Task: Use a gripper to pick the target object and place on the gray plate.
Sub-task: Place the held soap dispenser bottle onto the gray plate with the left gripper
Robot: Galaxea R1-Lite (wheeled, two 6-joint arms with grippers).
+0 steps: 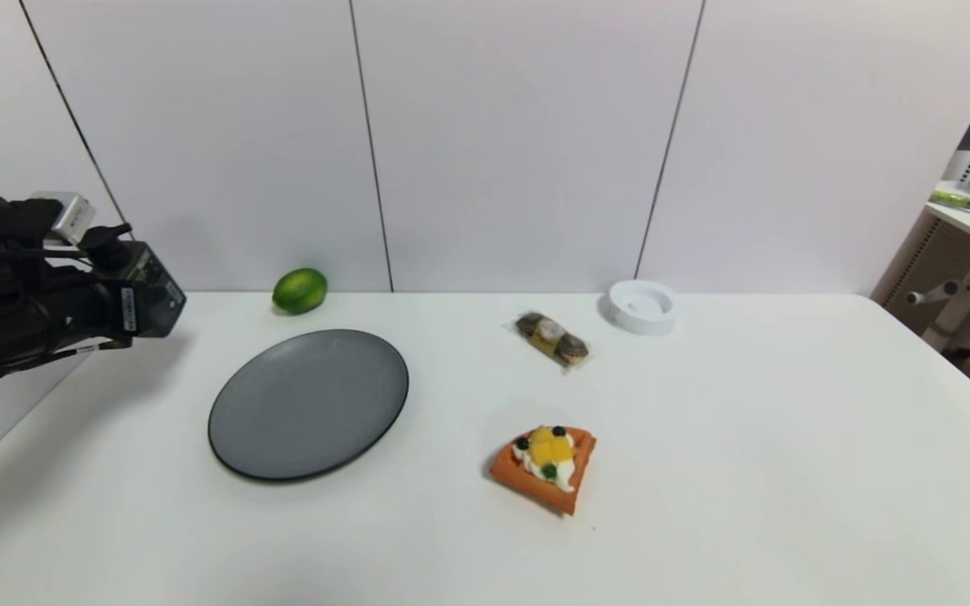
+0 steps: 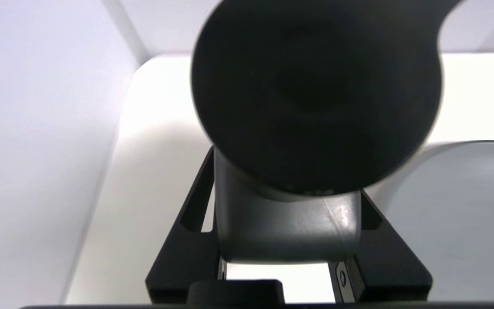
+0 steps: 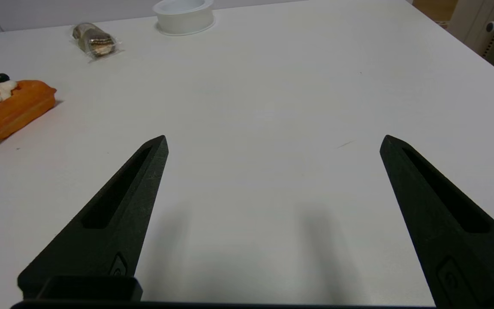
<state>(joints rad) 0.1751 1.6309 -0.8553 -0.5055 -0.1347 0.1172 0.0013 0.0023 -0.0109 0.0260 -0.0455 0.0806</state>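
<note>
At the counter's left edge, raised above the surface, the pump bottle [image 2: 315, 98] sits clamped between the 2 fingers [image 2: 187, 240] of the left gripper [image 1: 144, 299], its black head filling the left wrist view. The gray plate [image 1: 308, 404] lies just beside and below, bare, on the left half of the counter. A lime [image 1: 300, 290] rests at the back edge; a wrapped snack [image 1: 552, 338], white dish [image 1: 642, 306] and waffle slice [image 1: 546, 467] lie centrally. The right gripper [image 3: 272, 141] hovers with jaws spread wide over the counter's right side.
</note>
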